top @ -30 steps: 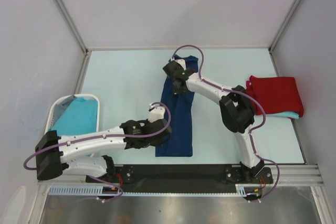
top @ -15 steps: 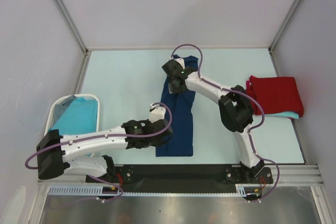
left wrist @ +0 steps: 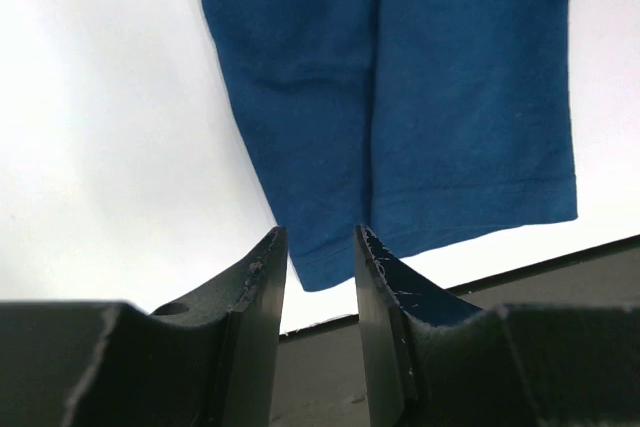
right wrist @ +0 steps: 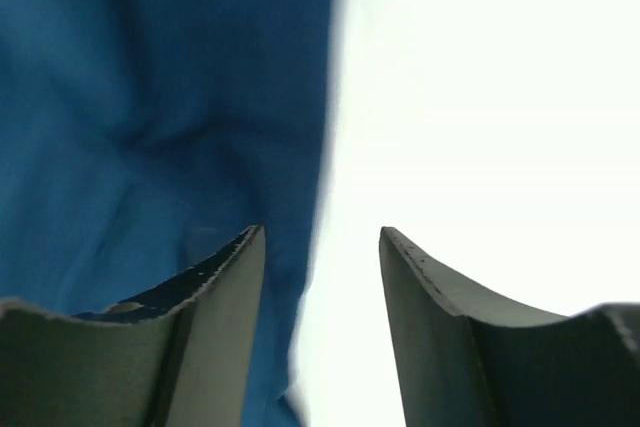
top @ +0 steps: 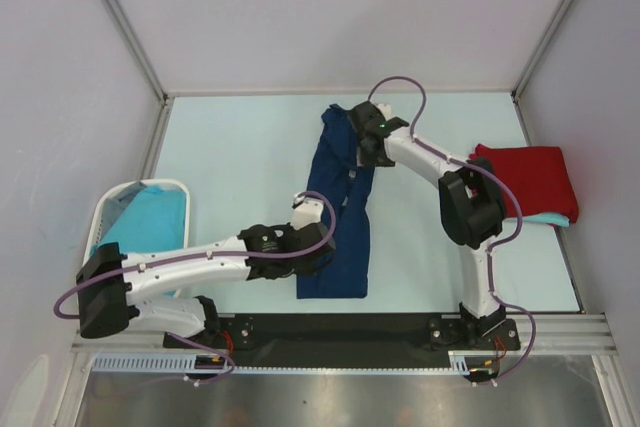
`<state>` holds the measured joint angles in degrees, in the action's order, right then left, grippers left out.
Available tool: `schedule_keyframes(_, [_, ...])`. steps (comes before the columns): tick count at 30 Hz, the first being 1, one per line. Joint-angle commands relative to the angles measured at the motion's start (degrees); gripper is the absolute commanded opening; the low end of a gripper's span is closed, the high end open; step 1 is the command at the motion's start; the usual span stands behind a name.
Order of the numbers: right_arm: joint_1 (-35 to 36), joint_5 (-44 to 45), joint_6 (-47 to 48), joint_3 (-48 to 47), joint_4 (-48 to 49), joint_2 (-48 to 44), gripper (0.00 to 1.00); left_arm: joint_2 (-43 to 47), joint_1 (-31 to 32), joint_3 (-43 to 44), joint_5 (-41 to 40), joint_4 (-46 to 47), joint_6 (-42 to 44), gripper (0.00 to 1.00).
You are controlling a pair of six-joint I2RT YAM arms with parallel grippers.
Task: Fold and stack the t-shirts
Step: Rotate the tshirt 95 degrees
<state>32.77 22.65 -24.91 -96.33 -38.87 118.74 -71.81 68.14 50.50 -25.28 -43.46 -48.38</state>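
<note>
The left claw (left wrist: 318, 235) stands with its fingers a little apart and nothing is between them. It hovers over the left long edge of the navy t-shirt (top: 350, 247), close to its near end. In its wrist view the near hem of the shirt lies just in front of the fingertips, flat and straight.

The shirt is on the table between the two arms. It is folded into a narrow strip, and its long axis runs from the near edge away to the far side. A soft crease goes along its middle. The far part looks wrinkled and a little bunched. No print shows.

The right claw (right wrist: 321, 232) is at this far end, also with fingers apart and empty. The right long edge of the shirt passes under the gap; bare table is under its right finger.

I judge the next fold goes across the strip, so the right arm is nearer to the far end and the left to the hem.

Well apart to the right of the right claw, a folded red t-shirt (top: 525, 179) lies on a turquoise one (top: 545, 218).
</note>
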Motion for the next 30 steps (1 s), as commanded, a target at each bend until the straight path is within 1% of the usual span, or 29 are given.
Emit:
schedule_keyframes(1, [-3.9,-2.4,-0.1,-5.6,1.3,1.9,0.54,-0.4,0.2,3.2,-1.0,1.2,2.0,0.38])
schedule_keyframes(3, [-4.4,-3.8,-0.4,-8.3,0.1,3.2,0.57,-0.3,0.3,3.1,-0.9,0.7,2.1,0.38])
schedule_keyframes(7, [-2.5,-4.4,-0.1,-8.0,1.0,2.7,0.62,0.3,0.2,2.4,-1.0,0.0,1.4,0.38])
schedule_keyframes(12, [0.2,-3.7,0.7,-8.7,1.6,1.4,0.62,-0.9,0.3,3.1,-1.4,0.5,2.0,0.38])
schedule_keyframes(15, [1.1,-2.7,0.8,-9.8,0.5,0.5,0.63,-1.8,0.2,2.9,-0.9,2.3,2.8,0.38])
schedule_keyframes(16, [1.4,-2.4,0.6,-9.9,0.1,0.4,0.63,-2.2,0.0,2.7,-0.6,4.3,3.9,0.38])
schedule_keyframes(20, [1.2,-0.8,-0.5,-7.6,-1.6,-2.8,0.63,-6.8,-0.6,4.7,0.8,8.3,7.2,0.38])
schedule_keyframes(21, [1.3,-0.4,-0.5,-6.5,-1.4,-3.4,0.64,-9.5,-0.5,6.3,1.0,8.8,7.9,0.38])
schedule_keyframes(23, [1.1,0.5,-0.5,-3.7,-1.0,-4.5,0.64,-12.4,-0.6,7.4,3.0,11.2,10.8,0.39])
schedule_keyframes(24, [0.9,0.5,-0.4,-2.9,-1.0,-5.3,0.65,-15.5,-0.6,9.0,3.2,11.4,11.3,0.4])
schedule_keyframes(27, [0.3,0.9,-0.8,-1.0,-1.2,-7.3,0.65,-19.8,-0.9,11.0,6.3,13.0,12.7,0.4])
schedule_keyframes(30, [-0.2,1.4,-0.3,0.6,-0.7,-8.4,0.65,-21.3,-1.0,11.1,9.1,15.1,13.0,0.4])
